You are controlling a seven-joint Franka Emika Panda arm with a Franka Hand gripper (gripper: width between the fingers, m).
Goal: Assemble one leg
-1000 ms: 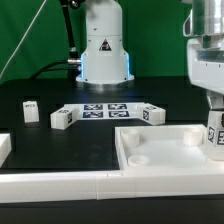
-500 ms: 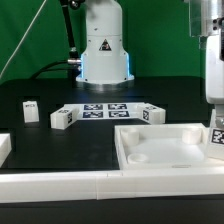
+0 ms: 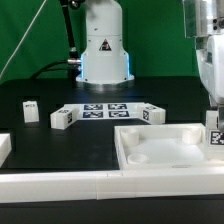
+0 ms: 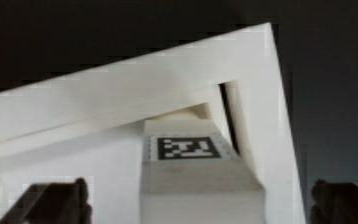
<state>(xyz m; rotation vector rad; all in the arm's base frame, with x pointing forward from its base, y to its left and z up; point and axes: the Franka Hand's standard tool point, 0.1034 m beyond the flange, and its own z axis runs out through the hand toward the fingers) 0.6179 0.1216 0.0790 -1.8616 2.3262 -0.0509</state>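
The leg (image 3: 216, 136), a small white post with a black-and-white tag, stands upright at the near right corner of the white square panel (image 3: 160, 146). My gripper (image 3: 212, 108) hangs just above it. In the wrist view the leg (image 4: 190, 160) sits between my dark fingertips (image 4: 51, 200), with a gap on each side, so the gripper (image 4: 197, 200) is open around it without touching. The panel's raised rim (image 4: 140, 80) runs behind the leg.
Three more legs lie on the black table: one at the left (image 3: 30, 112), one by the marker board's left end (image 3: 62, 117), and one by its right end (image 3: 152, 113). The marker board (image 3: 105, 110) lies before the robot base. A long white rail (image 3: 60, 186) runs along the front.
The gripper has stayed in place over the leg at the panel's corner, and now stands with the fingers wider apart.
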